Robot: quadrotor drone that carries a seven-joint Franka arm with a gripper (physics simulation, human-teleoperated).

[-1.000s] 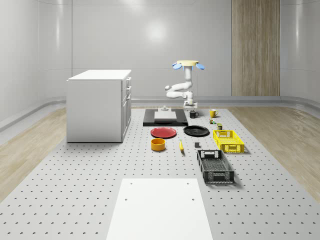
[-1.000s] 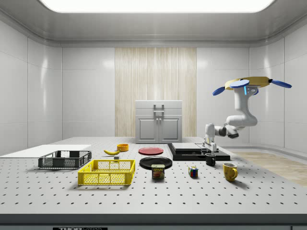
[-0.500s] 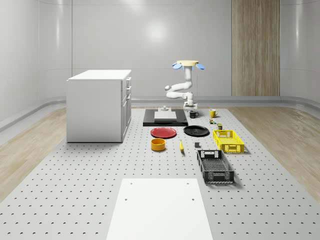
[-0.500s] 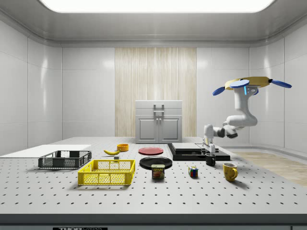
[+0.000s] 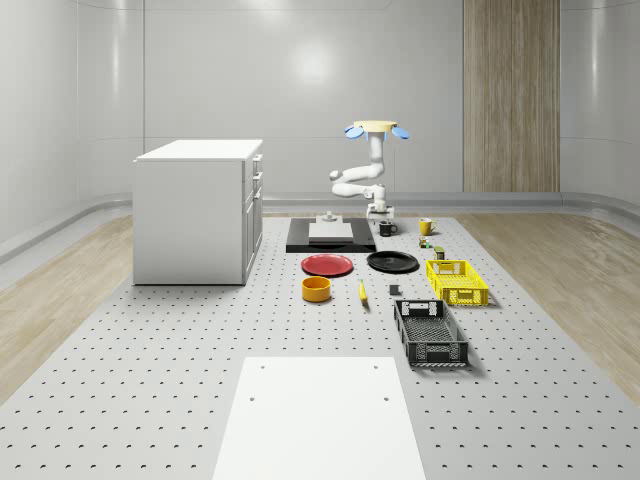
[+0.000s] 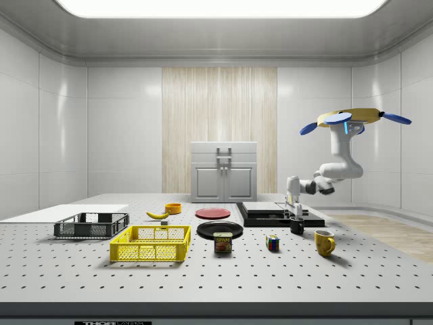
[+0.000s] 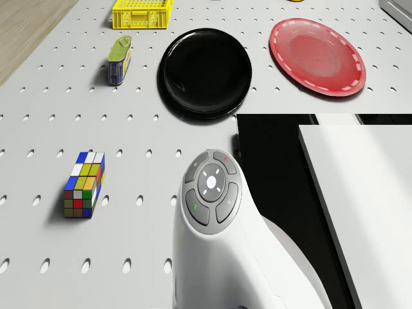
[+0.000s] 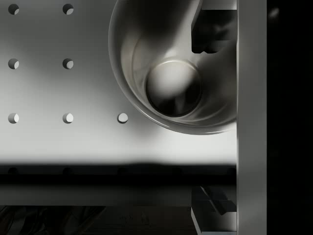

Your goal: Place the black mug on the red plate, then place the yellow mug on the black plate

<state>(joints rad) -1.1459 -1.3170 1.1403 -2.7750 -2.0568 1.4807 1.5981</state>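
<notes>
The black mug (image 5: 387, 229) (image 6: 297, 225) stands on the table beside the black platform (image 5: 330, 240), seen from above as an open cup (image 8: 176, 73). My gripper (image 6: 294, 215) (image 5: 381, 216) (image 8: 212, 120) hangs open just above it, pointing down. One finger (image 8: 210, 29) is over the mug's opening, the other (image 8: 210, 215) outside its rim. The yellow mug (image 5: 426, 226) (image 6: 324, 242) stands apart nearby. The red plate (image 5: 328, 265) (image 7: 317, 56) and black plate (image 5: 392, 262) (image 7: 205, 71) lie side by side, bare. The drone (image 5: 373, 128) (image 6: 355, 116) hovers high over the table's far end.
A white block (image 7: 367, 193) lies on the platform next to the mug. A Rubik's cube (image 7: 84, 184), a can (image 7: 120, 59) and a yellow crate (image 5: 456, 281) sit near the black plate. Farther off are a black crate (image 5: 430, 332), orange bowl (image 5: 316, 289), banana (image 5: 362, 292) and white cabinet (image 5: 198, 210).
The wrist has crept slightly toward the side view's left above the black mug. The mug, plates and drone have not moved.
</notes>
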